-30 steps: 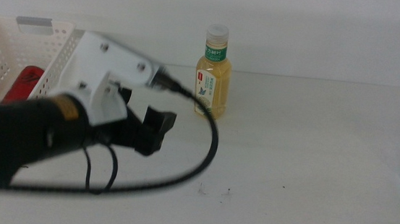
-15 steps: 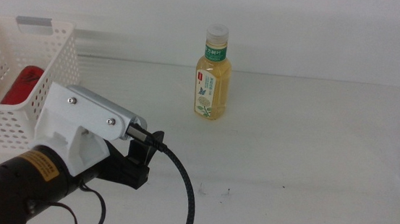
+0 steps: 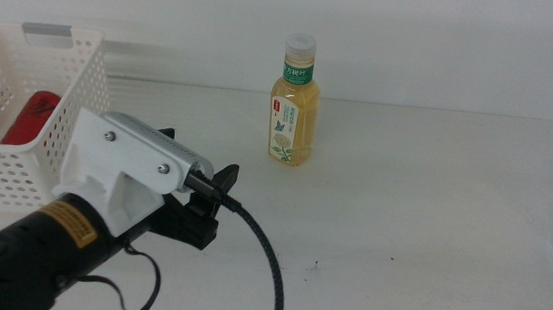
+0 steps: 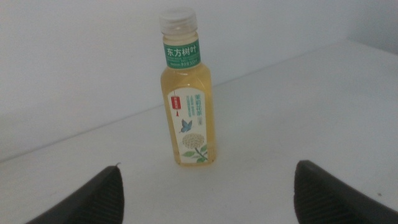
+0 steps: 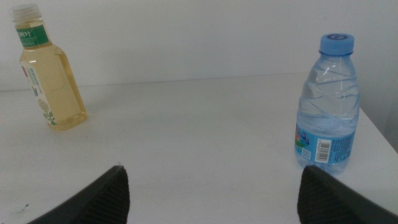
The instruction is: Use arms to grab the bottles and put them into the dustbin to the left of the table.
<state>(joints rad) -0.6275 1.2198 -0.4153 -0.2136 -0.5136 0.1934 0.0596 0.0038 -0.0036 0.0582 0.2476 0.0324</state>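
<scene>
Near the desk's far edge the yellow bottle stands upright, facing the left tool, whose jaws are spread wide and empty; it looks rigid, smooth and bottom-heavy, best gripped at the labelled waist of its 1 body.

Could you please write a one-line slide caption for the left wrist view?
Open left gripper facing an upright yellow bottle on the white table.
</scene>
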